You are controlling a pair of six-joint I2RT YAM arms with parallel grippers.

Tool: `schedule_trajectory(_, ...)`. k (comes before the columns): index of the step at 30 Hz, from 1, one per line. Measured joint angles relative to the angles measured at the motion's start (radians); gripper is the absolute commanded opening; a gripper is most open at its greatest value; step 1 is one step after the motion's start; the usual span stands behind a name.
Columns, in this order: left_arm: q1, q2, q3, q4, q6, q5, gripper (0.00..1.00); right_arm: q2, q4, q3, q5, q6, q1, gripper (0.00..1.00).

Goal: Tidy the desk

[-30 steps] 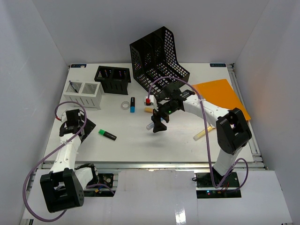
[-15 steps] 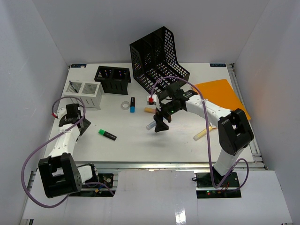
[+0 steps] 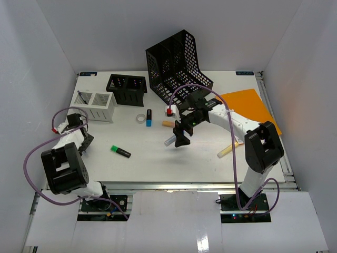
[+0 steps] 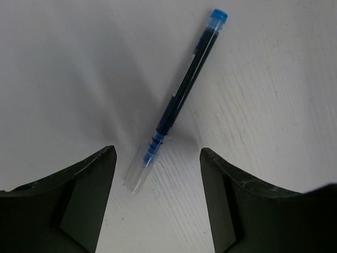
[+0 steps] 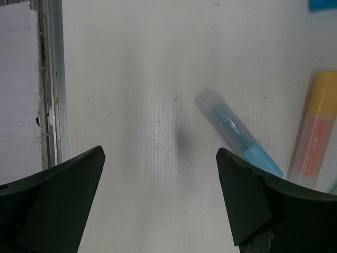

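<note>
The white desk [image 3: 174,163] holds scattered pens and markers. My left gripper [image 3: 83,141] is open near the desk's left edge. In the left wrist view it [image 4: 158,174] hovers over a blue pen [image 4: 181,100], whose clear end lies between the fingers, nearer the left one. My right gripper [image 3: 181,139] is open and empty at mid-desk. In the right wrist view it [image 5: 160,174] is above bare desk, with a light blue highlighter [image 5: 237,139] just beside its right finger and an orange highlighter [image 5: 316,132] further right. The light blue highlighter [image 3: 169,140] also shows in the top view.
A green highlighter [image 3: 120,152], tape ring [image 3: 140,118], blue marker [image 3: 149,118] and yellow highlighter [image 3: 225,151] lie loose. A white mesh organizer [image 3: 95,105], small black organizer [image 3: 126,88] and tall black file holder [image 3: 176,66] stand at the back. An orange folder [image 3: 250,108] lies right.
My left arm has swung back and left toward the desk's left edge. My right gripper has barely moved, still open over the light blue highlighter.
</note>
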Motion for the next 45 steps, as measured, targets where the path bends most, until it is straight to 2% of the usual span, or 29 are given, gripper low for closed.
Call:
schedule_trajectory(14,0.077,0.115,0.066,0.068,0.066,0.077,0.64,0.023,-0.003,0.007,0.003,0.011,0.0,0.93)
schedule_trajectory(17,0.089,0.115,0.067,0.074,0.073,0.091,0.58,0.023,-0.004,0.007,0.003,0.012,0.0,0.93)
schedule_trajectory(25,0.099,0.117,0.067,0.083,0.093,0.111,0.29,0.023,-0.004,0.007,0.003,0.016,0.0,0.93)
schedule_trajectory(36,0.105,0.104,0.055,0.1,0.102,0.158,0.02,-0.016,-0.001,-0.015,0.001,0.025,0.0,0.93)
schedule_trajectory(45,0.103,-0.005,-0.003,0.092,0.11,0.318,0.0,-0.046,0.004,-0.028,-0.019,0.025,0.0,0.93)
